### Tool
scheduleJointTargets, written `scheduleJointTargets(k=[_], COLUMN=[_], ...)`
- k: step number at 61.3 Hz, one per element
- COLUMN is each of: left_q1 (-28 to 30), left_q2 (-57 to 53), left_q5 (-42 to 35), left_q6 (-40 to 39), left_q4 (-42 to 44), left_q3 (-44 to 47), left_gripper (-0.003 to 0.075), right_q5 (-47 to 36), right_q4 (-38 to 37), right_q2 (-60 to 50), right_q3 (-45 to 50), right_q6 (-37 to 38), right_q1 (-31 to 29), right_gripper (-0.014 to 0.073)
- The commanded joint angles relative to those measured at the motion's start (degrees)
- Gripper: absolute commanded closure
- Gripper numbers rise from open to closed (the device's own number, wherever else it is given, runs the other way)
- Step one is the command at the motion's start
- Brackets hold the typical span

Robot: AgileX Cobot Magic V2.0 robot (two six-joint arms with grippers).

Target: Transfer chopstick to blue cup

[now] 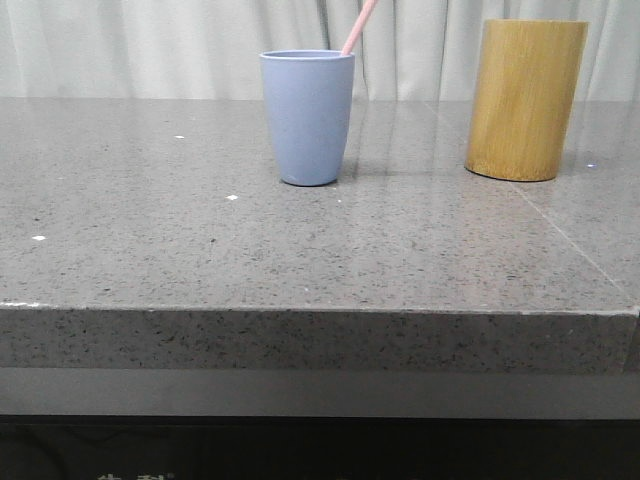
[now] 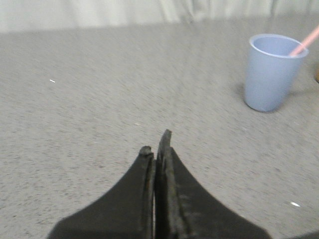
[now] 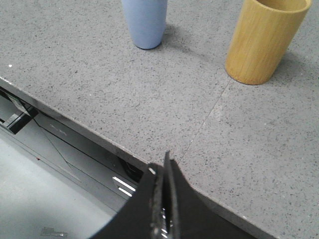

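Even, soft bright light; faint glare on table (image 1: 420, 240); left wrist view slightly blurred.

**Chopstick in the blue cup**

We see the pale pink chopstick (image 1: 359, 26) standing inside the matte grey-blue cup (image 1: 308, 117), leaning on its rim. The handleless, tapered cup stands upright on the table, well ahead of both our grippers.

- A staged test bench, more lab than kitchen: a grey speckled stone tabletop (image 1: 200, 250) with a thick front edge.
- A pleated pale curtain (image 1: 150, 45) closes off the whole background.
- Just ahead of the right arm's fingers (image 3: 160, 181), the tabletop ends above dark metal framing (image 3: 60, 139) and a plain grey floor (image 3: 30, 199).
- Only a blue cup (image 1: 308, 115) and a bamboo cylinder (image 1: 525, 100) stand there.
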Motion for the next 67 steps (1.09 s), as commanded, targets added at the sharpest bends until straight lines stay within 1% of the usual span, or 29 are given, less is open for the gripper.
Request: scheduleJointTargets(k=[1, 5, 12, 16, 22, 34, 39, 67], left_q1=[2.1, 4.0, 6.9, 8.0, 8.0, 8.0, 8.0, 8.0], left_q2=[-5.6, -9.7, -15.6, -18.0, -20.5, -22.4, -23.6, -23.4], left_q5=[-13.2, -16.9, -19.7, -20.4, -22.0, -24.9, -23.5, -23.7], left_q6=[0.0, 0.0, -0.1, -0.4, -0.3, -0.3, -0.3, -0.3], left_q4=[-0.2, -0.2, -1.0, -1.0, -1.1, -1.9, -2.1, -2.2], left_q3=[5.9, 10.8, 17.2, 19.5, 21.6, 24.2, 24.2, 24.2], left_gripper=[0.0739, 0.0739, 0.0739, 0.0739, 0.0739, 0.0739, 0.0739, 0.0739], right_q5=[-3.7, -3.7, -3.7, -3.7, -3.7, -3.7, -3.7, -3.7], right_q4=[0.3, 0.3, 0.3, 0.3, 0.3, 0.3, 0.3, 0.3], right_q2=[0.1, 0.1, 0.1, 0.1, 0.1, 0.1, 0.1, 0.1], right_q3=[-1.2, -1.2, -1.2, -1.2, -1.2, -1.2, -1.2, -1.2], right_q6=[0.2, 0.2, 0.2, 0.2, 0.2, 0.2, 0.2, 0.2], right_q1=[-0.1, -0.1, -0.1, -0.1, -0.1, -0.1, -0.1, -0.1], right_gripper=[0.066, 0.066, 0.066, 0.066, 0.066, 0.066, 0.066, 0.066])
